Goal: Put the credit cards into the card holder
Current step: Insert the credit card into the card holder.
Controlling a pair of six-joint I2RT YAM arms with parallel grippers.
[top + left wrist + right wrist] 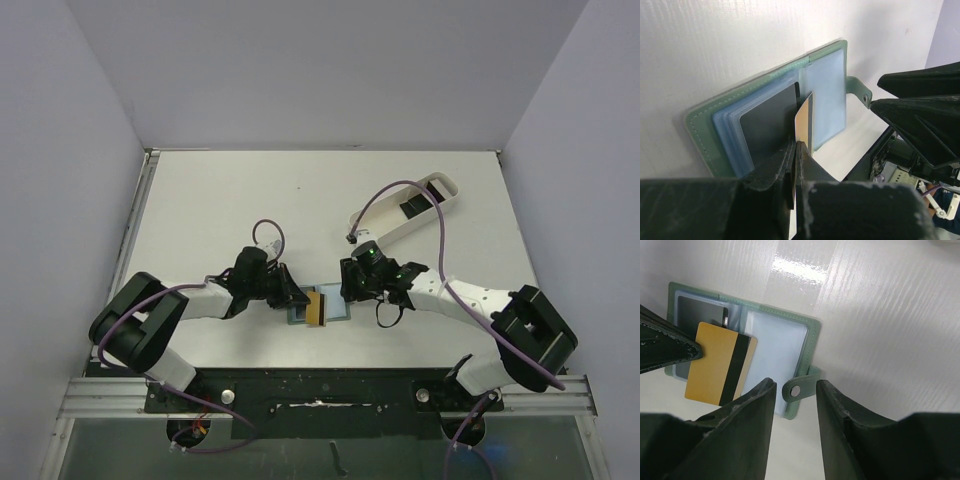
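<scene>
The left claw (794, 156) is clenching the gold card (720, 370) by one edge and tilting it over the left half of the card holder (777, 337), which is lying open on the surface (250, 200) at the centre of the top view. The tilt is probably lining it up with a bluish pocket beside the dark card (770, 120) sitting there. The right claw (795, 387) is hovering released above the snap tab (796, 390), seemingly ready to steady the holder. Spare cards (412, 207) are lying in the white tray (445, 190) at upper right. No legible writing is showing, only a black stripe crossing the gold card
</scene>
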